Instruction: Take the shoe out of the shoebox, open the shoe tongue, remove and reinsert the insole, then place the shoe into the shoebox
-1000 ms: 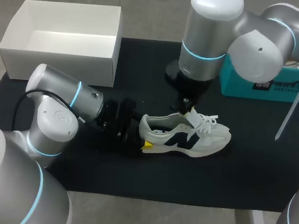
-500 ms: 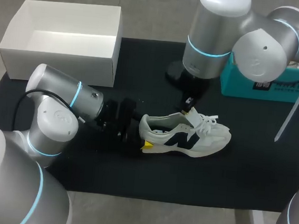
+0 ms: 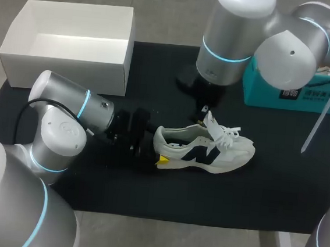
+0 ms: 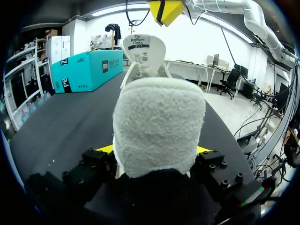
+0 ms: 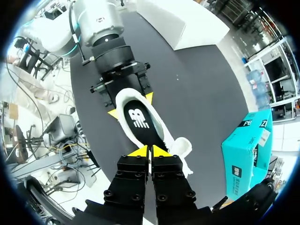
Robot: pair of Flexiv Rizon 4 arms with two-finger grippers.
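At the right tool [image 5: 150, 151]: yellow tips pressed together, nothing pinched, hanging just above the raised tongue [image 3: 213, 123] and apart from it. Straight below and slightly ahead of those tips, the dark insole [image 5: 140, 123], lying flat inside the shoe's opening, not yet lifted out. At the left tool [image 4: 154, 151]: clamped on the heel from both sides, a yellow tip showing on each flank of the fuzzy heel collar, steadying the shoe [image 3: 209, 151]. Upright on its sole on the dark worktop [image 3: 263, 191], out of the box, long axis running across the head view, heel toward the left arm and toe toward the right side. Nearer to the tongue by far: the right arm, placed over the shoe from above. Probably calls for spreading the right tips, then coming down behind the tongue to catch the insole's edge, along the shoe's length rather than across it. Well apart at the far left corner, the white shoebox [image 3: 66, 61], open.
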